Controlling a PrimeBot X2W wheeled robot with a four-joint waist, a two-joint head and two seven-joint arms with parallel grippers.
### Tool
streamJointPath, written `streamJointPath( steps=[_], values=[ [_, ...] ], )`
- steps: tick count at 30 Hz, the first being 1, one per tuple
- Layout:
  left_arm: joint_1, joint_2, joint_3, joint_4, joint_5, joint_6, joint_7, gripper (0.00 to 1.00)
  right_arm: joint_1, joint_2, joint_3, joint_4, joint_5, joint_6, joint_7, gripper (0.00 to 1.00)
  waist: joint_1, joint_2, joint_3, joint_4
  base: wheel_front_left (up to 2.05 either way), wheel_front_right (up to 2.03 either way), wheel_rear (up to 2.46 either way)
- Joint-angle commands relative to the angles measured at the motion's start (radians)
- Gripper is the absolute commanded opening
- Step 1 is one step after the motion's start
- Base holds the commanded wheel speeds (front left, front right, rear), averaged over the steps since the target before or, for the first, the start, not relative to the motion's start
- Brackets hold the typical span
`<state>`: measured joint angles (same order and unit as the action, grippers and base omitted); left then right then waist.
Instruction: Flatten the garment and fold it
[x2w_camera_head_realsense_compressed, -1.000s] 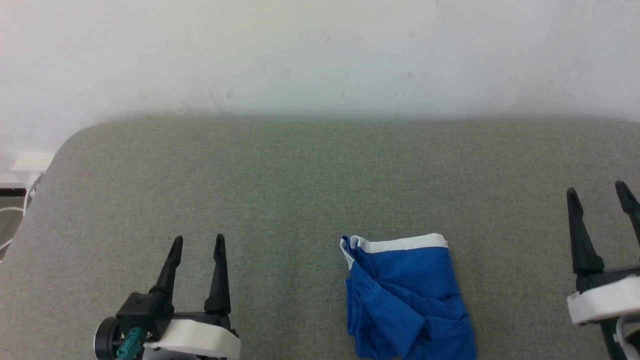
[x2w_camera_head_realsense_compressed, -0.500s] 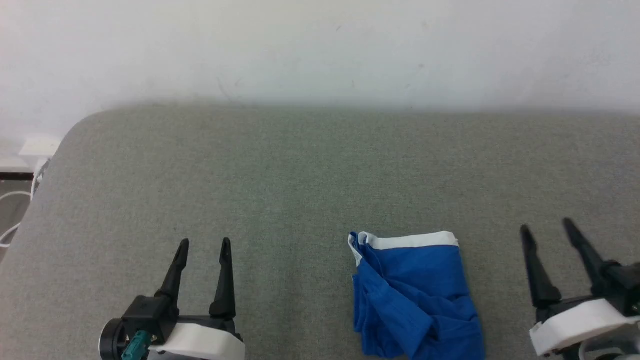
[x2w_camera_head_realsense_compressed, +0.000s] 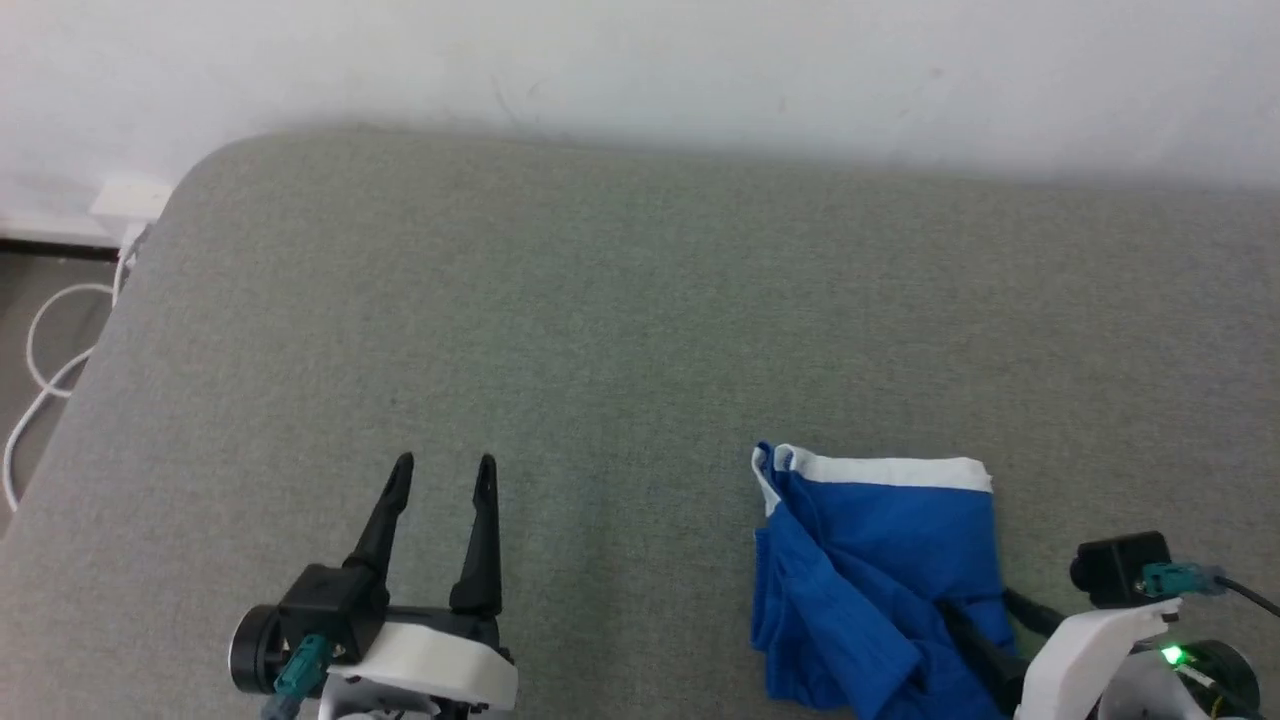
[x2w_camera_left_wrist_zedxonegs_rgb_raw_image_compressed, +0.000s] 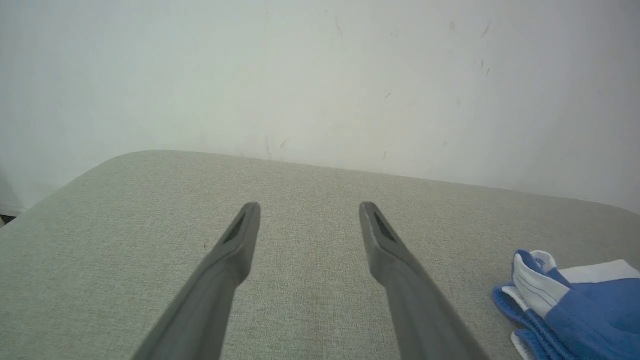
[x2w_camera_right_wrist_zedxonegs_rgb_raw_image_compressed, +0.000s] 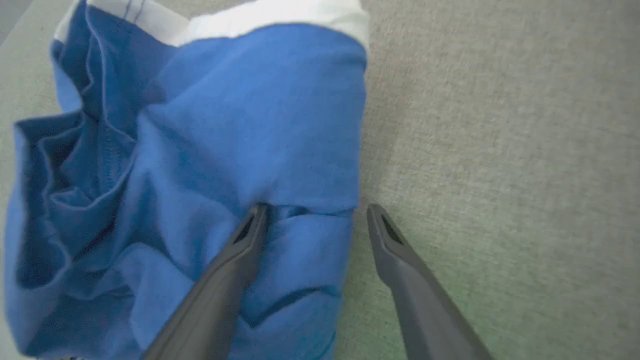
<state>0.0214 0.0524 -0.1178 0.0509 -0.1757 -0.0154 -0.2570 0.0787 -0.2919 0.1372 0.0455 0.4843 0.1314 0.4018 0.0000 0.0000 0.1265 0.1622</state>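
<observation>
The garment is a crumpled heap of royal-blue shorts with a white band along its far edge, lying near the front right of the grey padded table. My right gripper reaches in from the lower right, open. In the right wrist view, the right gripper straddles the right edge of the garment, one finger over blue fabric and the other over bare table. My left gripper hovers open and empty at the front left, well apart from the cloth. The left wrist view has the left gripper over bare table and the garment at the right.
A white wall rises right behind the table. The table's far-left corner is rounded. Beyond it, a white socket box and a looping white cable lie over the floor.
The head camera has tilted down and shifted. My right gripper has swung from far right, fingers up, down and inward onto the garment's right edge. The left gripper has held its pose.
</observation>
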Motion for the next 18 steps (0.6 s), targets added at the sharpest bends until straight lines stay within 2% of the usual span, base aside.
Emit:
streamJointPath(
  steps=[1, 7, 9, 10, 14, 18],
  values=[
    [-0.018, -0.002, -0.005, 0.005, -0.001, 0.004, -0.005, 1.00, -0.025, 0.002, 0.011, 0.013, 0.023, -0.001, 0.022, 1.00, 0.0000, 0.0000, 0.035, 0.037, 0.00, 0.00, 0.00],
    [-0.032, -0.002, -0.017, 0.013, 0.000, 0.007, -0.005, 1.00, -0.063, 0.014, 0.072, 0.084, 0.064, -0.001, 0.060, 1.00, 0.0000, 0.0000, 0.053, 0.060, 0.00, 0.00, 0.00],
    [-0.033, -0.002, -0.023, 0.016, 0.001, 0.008, -0.005, 1.00, -0.075, 0.014, 0.092, 0.112, 0.069, -0.001, 0.055, 0.37, 0.0000, 0.0000, 0.053, 0.063, 0.00, 0.00, 0.00],
    [-0.033, -0.002, -0.025, 0.018, 0.001, 0.009, -0.005, 1.00, -0.082, 0.015, 0.098, 0.125, 0.071, -0.001, 0.048, 0.00, 0.0000, 0.0000, 0.051, 0.064, 0.00, 0.00, 0.00],
    [-0.031, -0.002, -0.030, 0.023, 0.003, 0.012, -0.005, 1.00, -0.113, 0.004, 0.112, 0.163, 0.054, -0.001, -0.003, 0.00, 0.0000, 0.0000, 0.035, 0.049, 0.00, 0.00, 0.00],
    [-0.027, -0.002, -0.031, 0.021, 0.007, 0.007, -0.005, 1.00, -0.155, -0.029, 0.131, 0.171, 0.012, -0.001, -0.039, 0.00, 0.0000, 0.0000, 0.022, 0.006, 0.00, 0.00, 0.00]
  ],
)
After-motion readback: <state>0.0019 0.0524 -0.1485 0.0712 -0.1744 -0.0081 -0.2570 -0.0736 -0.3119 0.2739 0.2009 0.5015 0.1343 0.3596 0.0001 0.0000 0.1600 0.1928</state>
